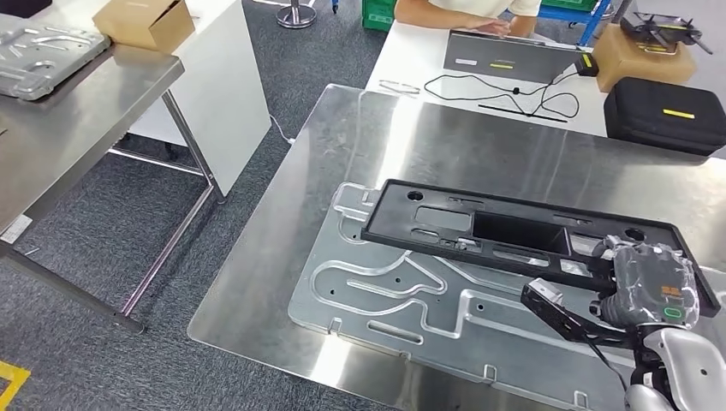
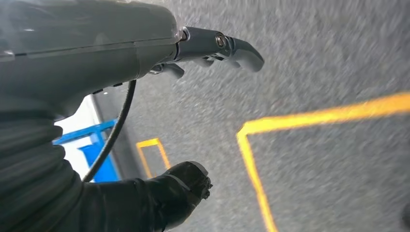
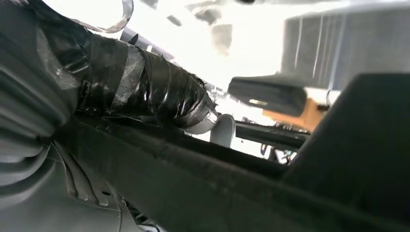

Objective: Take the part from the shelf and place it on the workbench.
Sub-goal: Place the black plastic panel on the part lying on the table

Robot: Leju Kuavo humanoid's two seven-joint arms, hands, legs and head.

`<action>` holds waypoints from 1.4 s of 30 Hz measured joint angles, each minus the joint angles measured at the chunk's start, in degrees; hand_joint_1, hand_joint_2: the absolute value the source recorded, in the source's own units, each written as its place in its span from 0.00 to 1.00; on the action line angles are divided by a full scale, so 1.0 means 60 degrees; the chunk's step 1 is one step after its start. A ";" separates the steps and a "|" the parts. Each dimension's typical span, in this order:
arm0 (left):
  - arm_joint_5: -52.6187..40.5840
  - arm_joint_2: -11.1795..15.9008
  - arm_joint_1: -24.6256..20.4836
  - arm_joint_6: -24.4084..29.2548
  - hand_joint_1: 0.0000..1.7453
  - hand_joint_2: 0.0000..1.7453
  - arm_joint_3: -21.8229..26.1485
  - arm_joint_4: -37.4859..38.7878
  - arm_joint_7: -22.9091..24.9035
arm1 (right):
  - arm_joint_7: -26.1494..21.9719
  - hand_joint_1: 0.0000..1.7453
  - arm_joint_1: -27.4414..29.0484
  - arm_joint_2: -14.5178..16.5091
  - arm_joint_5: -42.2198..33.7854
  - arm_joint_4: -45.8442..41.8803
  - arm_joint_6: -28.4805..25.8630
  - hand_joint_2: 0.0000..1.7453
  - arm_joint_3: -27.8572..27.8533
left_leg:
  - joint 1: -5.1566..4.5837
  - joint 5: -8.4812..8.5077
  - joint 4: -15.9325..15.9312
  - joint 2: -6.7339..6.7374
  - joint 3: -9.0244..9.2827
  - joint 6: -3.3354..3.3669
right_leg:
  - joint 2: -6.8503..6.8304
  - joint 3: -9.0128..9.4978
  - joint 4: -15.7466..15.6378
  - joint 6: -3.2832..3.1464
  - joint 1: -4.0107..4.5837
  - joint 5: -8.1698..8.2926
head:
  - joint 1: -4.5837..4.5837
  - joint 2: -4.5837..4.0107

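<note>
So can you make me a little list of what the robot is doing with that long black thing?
part: long black plastic panel, lying over a cut-out metal plate
workbench: shiny steel top
right hand: grips the panel's near right end
left hand: hangs over grey carpet, holding nothing
nearby: a person at the white table beyond

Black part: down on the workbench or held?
Held. Right hand grips the black part at its right end, over the metal plate; contact underneath cannot be told.

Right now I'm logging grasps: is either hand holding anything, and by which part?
The right hand grips the black plastic part at its right end, over the metal plate. The left hand holds nothing.
</note>
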 joint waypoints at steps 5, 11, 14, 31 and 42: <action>0.0045 0.0006 0.0044 -0.0117 0.00 1.00 0.0048 0.0000 -0.0193 | -0.0026 0.00 0.0521 0.0391 -0.0037 0.0116 -0.0041 0.00 0.0047 | -0.0012 -0.0271 0.0006 -0.0025 0.0294 0.0014 | -0.0011 -0.0955 0.0522 0.0052 -0.0015 0.0708 | 0.0003 0.0000; 0.0076 0.0021 0.0060 -0.0196 0.00 0.00 0.0064 0.0000 -0.0229 | -0.0079 0.00 0.0703 0.0620 -0.0078 0.0202 -0.0083 0.00 0.0094 | -0.0093 -0.0542 0.0053 -0.0058 0.0428 -0.0004 | 0.0009 -0.0417 -0.1195 -0.0123 0.0030 0.1564 | 0.0003 0.0000; 0.0097 0.0025 0.0056 -0.0204 0.00 0.00 0.0072 0.0000 -0.0135 | -0.0088 0.00 0.0719 0.0697 -0.0094 0.0204 -0.0086 0.00 0.0094 | -0.0088 -0.0570 0.0014 -0.0052 0.0506 -0.0015 | 0.0019 -0.0357 -0.1203 -0.0171 0.0050 0.1533 | 0.0003 0.0000; 0.0075 0.0024 0.0029 -0.0117 0.00 0.00 0.0073 0.0000 0.0188 | -0.0167 0.00 0.0657 0.0857 0.0024 0.0138 -0.0169 0.00 0.0101 | -0.0081 -0.0526 -0.0029 -0.0051 0.0593 -0.0192 | 0.0011 -0.0316 -0.1192 -0.0228 0.0062 0.1490 | 0.0004 0.0000; 0.0002 0.0024 0.0025 -0.0097 0.00 0.00 0.0057 0.0000 0.0268 | -0.0487 0.00 0.0535 0.0880 0.0008 -0.0154 -0.0592 0.00 0.0344 | -0.0088 -0.0533 -0.0027 -0.0052 0.0589 -0.0187 | 0.0004 -0.0302 -0.1225 -0.0222 0.0056 0.1491 | 0.0005 0.0000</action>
